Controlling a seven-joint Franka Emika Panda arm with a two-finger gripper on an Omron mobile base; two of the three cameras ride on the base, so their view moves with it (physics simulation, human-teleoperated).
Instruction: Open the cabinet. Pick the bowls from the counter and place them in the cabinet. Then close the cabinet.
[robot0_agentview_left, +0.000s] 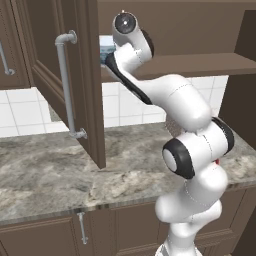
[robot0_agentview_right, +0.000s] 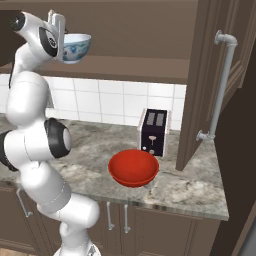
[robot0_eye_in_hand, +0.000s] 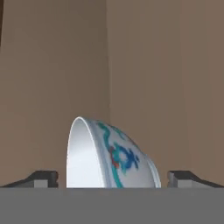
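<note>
Both doors of the cabinet (robot0_agentview_right: 205, 85) stand open, showing its brown shelf (robot0_agentview_right: 140, 67). The white bowl with blue pattern (robot0_agentview_right: 76, 47) sits upright at the left end of that shelf and looks to be resting on it. My gripper (robot0_agentview_right: 69, 39) is at the bowl and open. In the hand view the bowl (robot0_eye_in_hand: 113, 153) lies between the fingertips (robot0_eye_in_hand: 43, 178), with a gap on each side, so my gripper (robot0_eye_in_hand: 113, 178) holds nothing. In the left base view a sliver of the bowl (robot0_agentview_left: 106, 50) peeks out behind the arm. The red bowl (robot0_agentview_right: 133, 167) rests on the counter (robot0_agentview_right: 190, 190).
A dark toaster (robot0_agentview_right: 154, 132) stands behind the red bowl against the tiled wall. The left door (robot0_agentview_left: 80, 75), with its bar handle (robot0_agentview_left: 67, 85), juts out over the counter (robot0_agentview_left: 50, 175). The right door's handle (robot0_agentview_right: 220, 85) hangs at the right. Low cabinets sit under the counter.
</note>
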